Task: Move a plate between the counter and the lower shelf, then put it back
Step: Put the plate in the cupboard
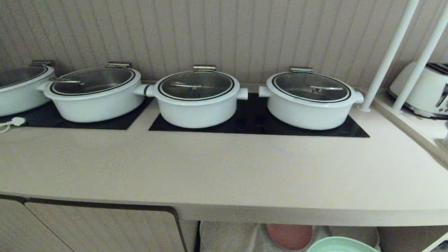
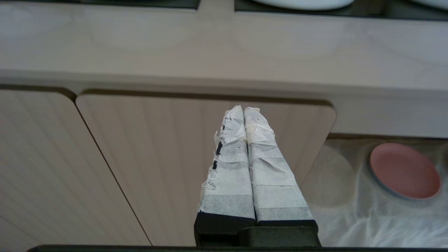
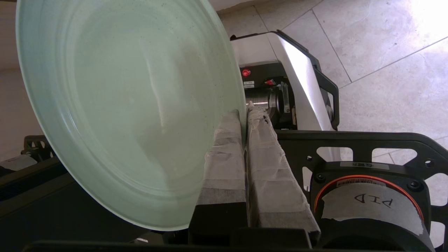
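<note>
Plate [image 3: 115, 115], mint-green, is pinched by its rim in the right gripper's [image 3: 245, 115] jaws below the table [image 1: 215, 170] edge, likely for shelving, while the left gripper's [image 2: 244, 112] jaws rest pressed together.

You see a matt plastic plate [image 3: 115, 105], wrinkled tape on the right gripper [image 3: 245, 113], a smooth matt bench [image 1: 222, 167] and glossy white pots [image 1: 197, 97] with glass lids.

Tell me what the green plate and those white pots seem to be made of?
The plate, held in the right tool, looks like matte plastic or melamine: dull sheen, faint speckles, thin rim. The white pots look like glossy enamel or ceramic, given their smooth shine; their lids appear to be glass with metal handles.
</note>
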Tool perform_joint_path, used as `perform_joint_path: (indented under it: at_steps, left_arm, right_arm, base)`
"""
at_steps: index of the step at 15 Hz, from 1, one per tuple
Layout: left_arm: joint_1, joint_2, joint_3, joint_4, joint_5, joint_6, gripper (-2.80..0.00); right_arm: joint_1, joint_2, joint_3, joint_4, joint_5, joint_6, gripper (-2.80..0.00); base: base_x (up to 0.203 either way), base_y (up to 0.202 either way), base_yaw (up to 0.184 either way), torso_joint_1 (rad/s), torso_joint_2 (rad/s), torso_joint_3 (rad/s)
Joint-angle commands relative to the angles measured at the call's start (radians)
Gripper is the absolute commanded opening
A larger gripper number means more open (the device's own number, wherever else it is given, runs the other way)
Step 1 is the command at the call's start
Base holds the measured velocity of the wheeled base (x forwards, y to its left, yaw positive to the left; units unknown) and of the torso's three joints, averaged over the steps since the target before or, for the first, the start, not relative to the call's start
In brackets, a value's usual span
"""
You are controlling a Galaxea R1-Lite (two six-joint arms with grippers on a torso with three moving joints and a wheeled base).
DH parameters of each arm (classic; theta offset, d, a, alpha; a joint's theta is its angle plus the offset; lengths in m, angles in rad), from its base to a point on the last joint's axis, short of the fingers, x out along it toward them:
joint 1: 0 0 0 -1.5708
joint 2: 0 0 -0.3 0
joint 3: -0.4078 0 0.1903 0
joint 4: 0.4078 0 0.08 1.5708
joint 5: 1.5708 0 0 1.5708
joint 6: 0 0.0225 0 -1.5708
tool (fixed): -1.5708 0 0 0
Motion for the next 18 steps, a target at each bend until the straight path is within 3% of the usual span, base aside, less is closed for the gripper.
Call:
perform_joint_path:
  at_steps: [1,18]
  left_arm:
    - [0.0,0.0,0.0,-0.001,0.0,0.0,-2.8]
    - [0.0,0.0,0.0,-0.001,0.0,0.0,-2.8]
  right_arm:
    - [0.003,0.0,0.0,0.004,0.003,0.002,-2.8]
    - [0.001,-0.002,0.009,0.004,0.003,0.0,-2.8]
  base:
    - [0.0,0.0,0.0,-0.154,0.33,0.176]
    - [0.0,0.0,0.0,-0.216,0.48,0.26]
